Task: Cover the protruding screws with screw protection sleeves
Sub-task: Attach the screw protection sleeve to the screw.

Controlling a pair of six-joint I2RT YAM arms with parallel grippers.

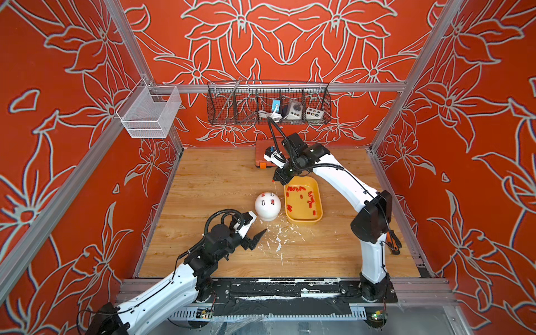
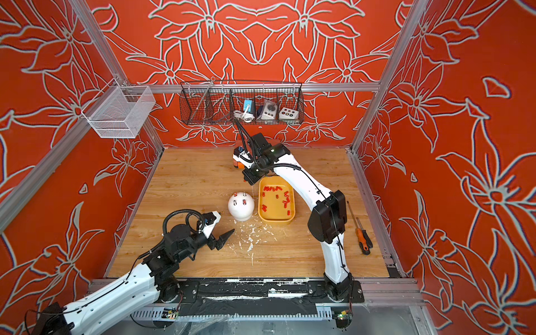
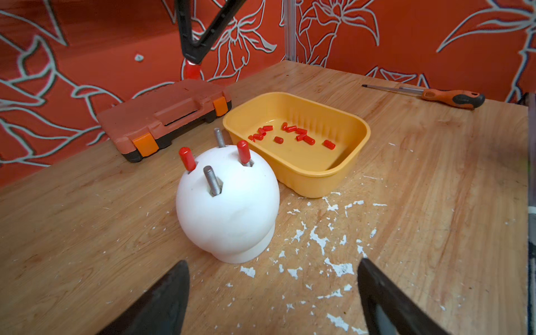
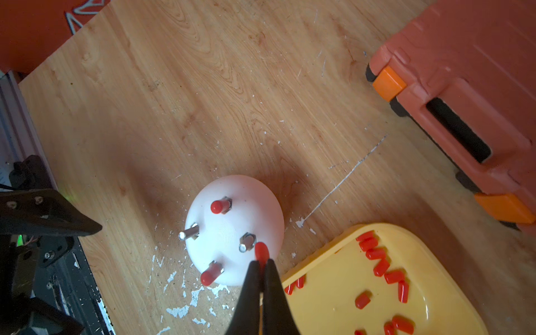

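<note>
White dome (image 3: 229,208) stands on wooden table (image 3: 435,203), just beside yellow tray (image 3: 304,179); four protruding screws stick out of its top, splayed slightly outward. Two are bare grey: bare screw (image 3: 213,181) on side nearer L gripper, 2nd bare screw (image 3: 219,137) on far side twd tool case; other two each wear a red cap: capped screw (image 3: 187,159) and 2nd capped screw (image 3: 243,152).

R gripper (image 4: 262,262) hangs clear above dome's tray-side edge; fingers pinched narrow on a red sleeve (image 4: 261,251), which pokes out past the tips. In R wrist view it shows just beside the 2nd bare screw, apart from it, not on it.

L gripper (image 3: 272,261) hangs well above table on dome's side away from the case; fingers spread wide, nothing btwn them, not touching dome; same in both top views.

Loose screw protection sleeves (image 3: 290,135) lie scattered on tray floor, some bunched, some single. Orange tool case (image 3: 162,116) lies closed at back of table beyond dome; screwdriver (image 3: 452,98) lies flat nr table's R edge, well apart from tray. White flakes (image 3: 319,240) litter the wood by dome's foot.
</note>
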